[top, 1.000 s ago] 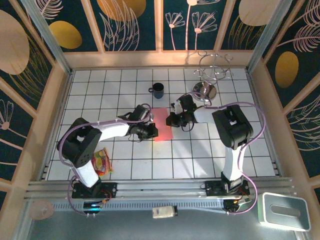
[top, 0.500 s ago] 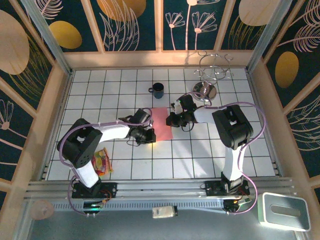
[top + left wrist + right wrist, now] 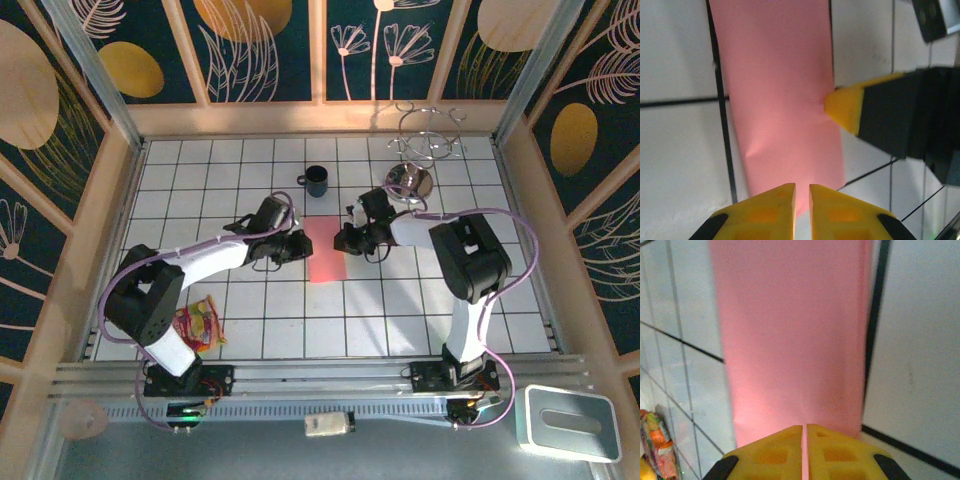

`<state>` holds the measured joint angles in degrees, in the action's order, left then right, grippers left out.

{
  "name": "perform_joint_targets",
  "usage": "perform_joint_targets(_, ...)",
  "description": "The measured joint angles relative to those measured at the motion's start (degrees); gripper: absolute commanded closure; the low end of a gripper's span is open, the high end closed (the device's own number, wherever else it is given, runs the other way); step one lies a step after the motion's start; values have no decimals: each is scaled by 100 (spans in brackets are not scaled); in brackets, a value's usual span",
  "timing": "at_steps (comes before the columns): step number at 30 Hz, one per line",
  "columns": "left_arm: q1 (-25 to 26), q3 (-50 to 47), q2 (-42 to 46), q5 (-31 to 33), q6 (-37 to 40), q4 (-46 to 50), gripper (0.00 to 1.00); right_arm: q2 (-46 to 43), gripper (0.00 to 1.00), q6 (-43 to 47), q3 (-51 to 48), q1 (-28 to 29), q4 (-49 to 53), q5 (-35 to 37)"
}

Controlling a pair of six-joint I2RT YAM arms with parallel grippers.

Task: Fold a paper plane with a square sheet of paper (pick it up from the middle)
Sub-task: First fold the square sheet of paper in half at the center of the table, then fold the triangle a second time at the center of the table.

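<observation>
White tiled table [image 3: 400, 320]: unchanged.
Left arm: has swung up-table, so you now see more of the snack packet [image 3: 200, 322] near its base.
Pink paper [image 3: 325, 250]: same spot at mid-table, lying flat, a folded oblong strip with no pointed nose yet.
Left claw [image 3: 303, 246]: you have brought it from the strip's near corner to the middle of its left edge; jaws a narrow slit at the paper's rim.
Right claw [image 3: 343, 240]: same place on the right edge, tip touching paper, jaws almost together.
Grip on the paper: cannot tell.
Reading: both claws flank the middle; the nose folds probably remain.
</observation>
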<state>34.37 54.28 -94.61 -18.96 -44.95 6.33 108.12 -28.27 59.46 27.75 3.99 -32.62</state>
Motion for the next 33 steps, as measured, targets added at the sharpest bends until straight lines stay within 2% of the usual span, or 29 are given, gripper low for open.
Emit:
perform_joint_targets(6,-42,81,-358,-142,-492,-772,78,-588,84,-452,-103,-2,-387,-2)
perform_joint_targets(16,-52,315,-1056,-151,-815,-1082,73,-662,67,-813,-636,-184,-529,13)
perform_joint_targets(33,-111,356,-1508,9,-855,-1095,70,-901,63,-964,-1088,-216,-549,-2)
